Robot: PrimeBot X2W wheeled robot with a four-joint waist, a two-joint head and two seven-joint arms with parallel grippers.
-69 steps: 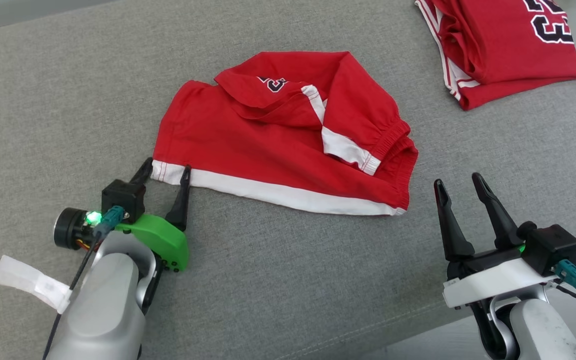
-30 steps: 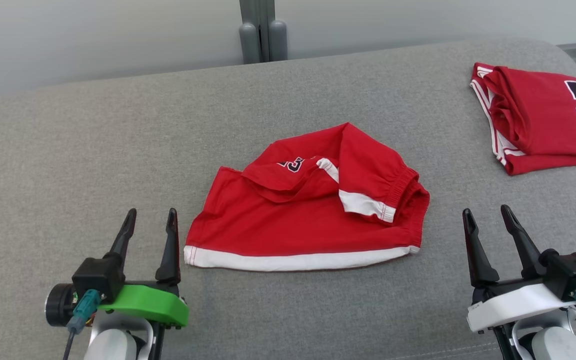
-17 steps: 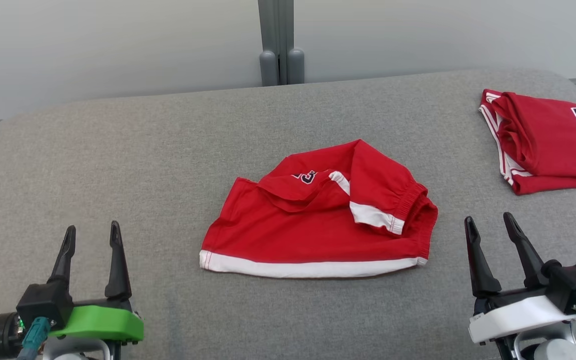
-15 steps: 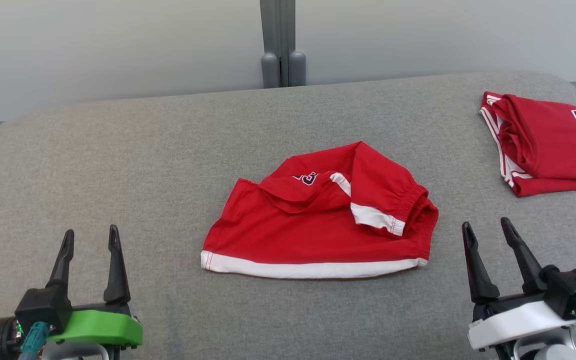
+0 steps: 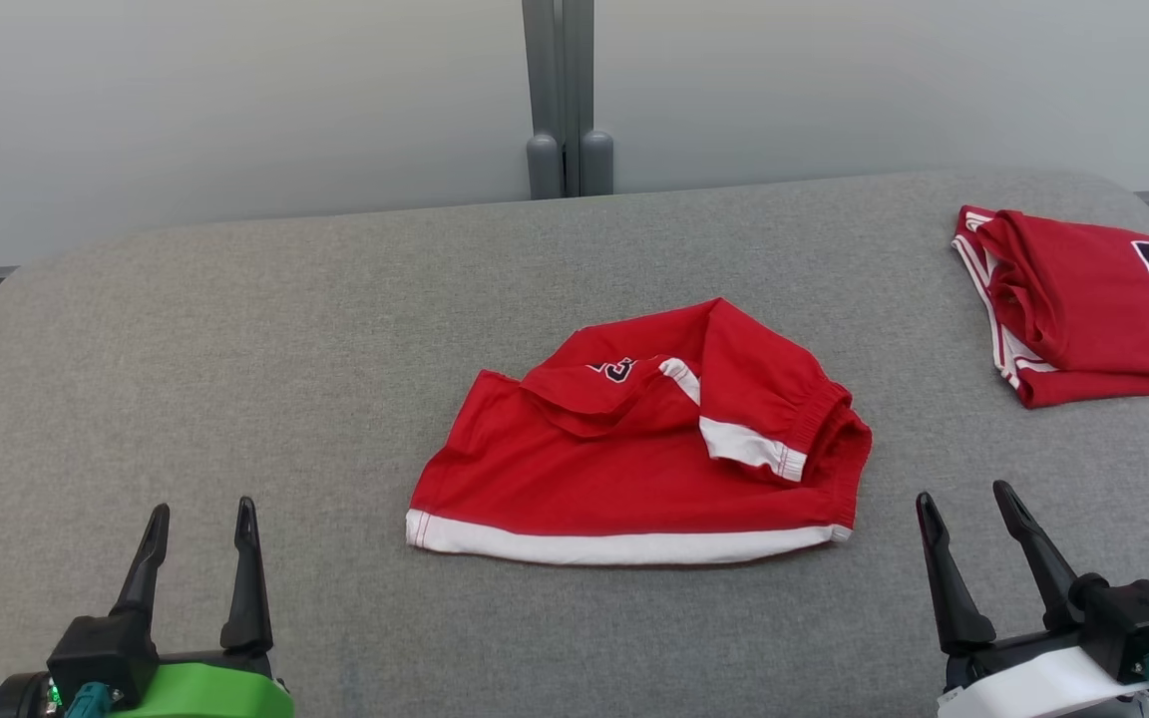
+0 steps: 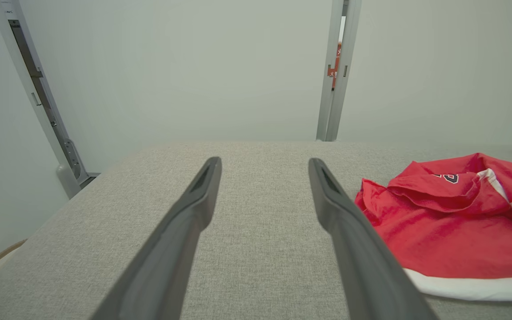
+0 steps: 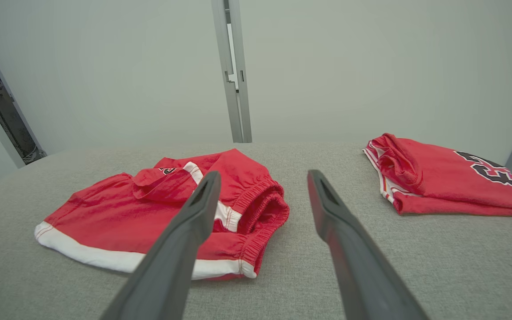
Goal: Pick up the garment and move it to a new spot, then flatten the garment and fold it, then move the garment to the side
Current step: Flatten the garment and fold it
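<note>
Left tool (image 5: pixel 202 506) spread wide, empty, left of garment (image 5: pixel 624 479); right tool (image 5: pixel 962 492) likewise, right of it. Folded jersey (image 5: pixel 1093 299) beyond garment's right, on grey desk (image 5: pixel 235 349).

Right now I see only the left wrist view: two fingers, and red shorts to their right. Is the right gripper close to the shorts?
Observer: No. The right gripper is open and hangs off the right end of the shorts, not touching them.
Operator: What is at that end of the shorts?
Observer: The elastic waistband. It is bunched and gapes a little.
Operator: Is there any other cloth?
Observer: Yes. A folded red garment with a dark number lies at the far right, apart from the shorts.
</note>
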